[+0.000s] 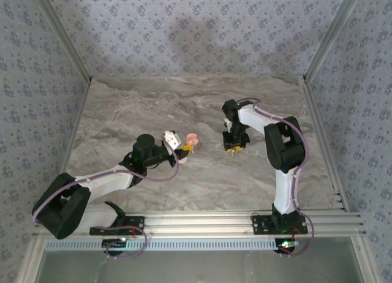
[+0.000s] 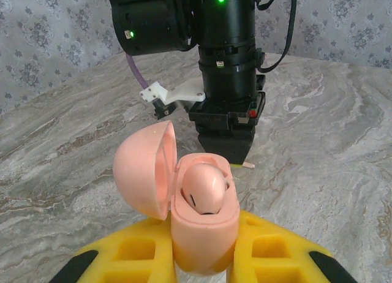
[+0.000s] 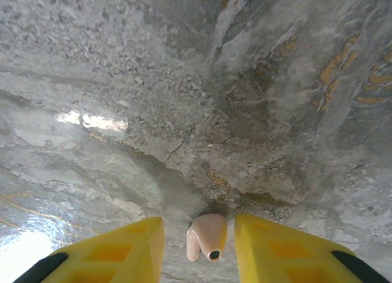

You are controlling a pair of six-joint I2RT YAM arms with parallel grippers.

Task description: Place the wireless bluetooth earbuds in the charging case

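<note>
Straddling 1 earbud (image 3: 207, 236), right gripper (image 1: 235, 148) faces case (image 2: 205, 215) in left gripper (image 1: 185, 149).

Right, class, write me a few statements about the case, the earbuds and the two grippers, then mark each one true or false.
1. The lid of the charging case is open. True.
2. The charging case lies loose on the table. False: the left gripper is shut on it.
3. One earbud sits in the case. True.
4. The right gripper holds the other earbud in the air. False: it lies on the table between the open fingers.
</note>
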